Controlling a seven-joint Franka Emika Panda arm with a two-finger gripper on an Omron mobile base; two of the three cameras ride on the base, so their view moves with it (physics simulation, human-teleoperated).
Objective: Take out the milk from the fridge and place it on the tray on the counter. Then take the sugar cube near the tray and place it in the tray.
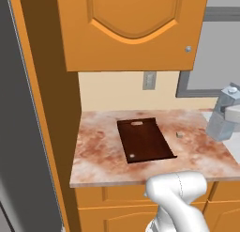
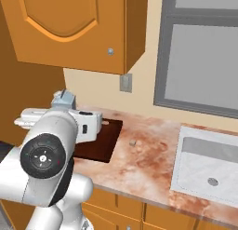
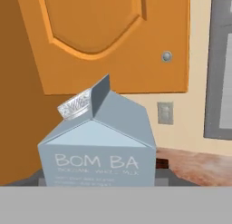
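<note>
Milk [image 3: 97,146]: pale blue-grey carton, very close in front of the hand camera, upright, long axis vertical, gable ridge on top running from near to far, with a round grey cap on the left slope.
Writing on milk: "BOM BA" in large white letters on the front face; three smaller white lines below it, the lower two too blurred for reading.
Milk in base views: in the left base view it is at the 3 o'clock edge [image 1: 224,114], above the counter; in the right base view only its top [image 2: 64,99] shows behind the white arm.
Claw: the finger tips are hidden behind the carton in the hand view and behind the arm in the base views; I cannot tell if it is clenched on the milk or released.
Tray [image 1: 145,140]: dark brown board flat on the counter, long axis from near to far, slightly turned; small hole at the near end, slot handle at the far end.
Sugar cube [image 1: 179,134]: tiny pale cube on the counter, near the tray at its 3 o'clock side, not touching it.
Counter [image 1: 103,151]: reddish-pink and white marbled stone.
Fridge [image 1: 21,132]: dark grey side, at the 9 o'clock edge of the left base view.
Wall socket [image 1: 149,80]: grey plate on the wall, behind the tray.
Upper cabinet [image 1: 133,29]: orange door with a small round knob.
</note>
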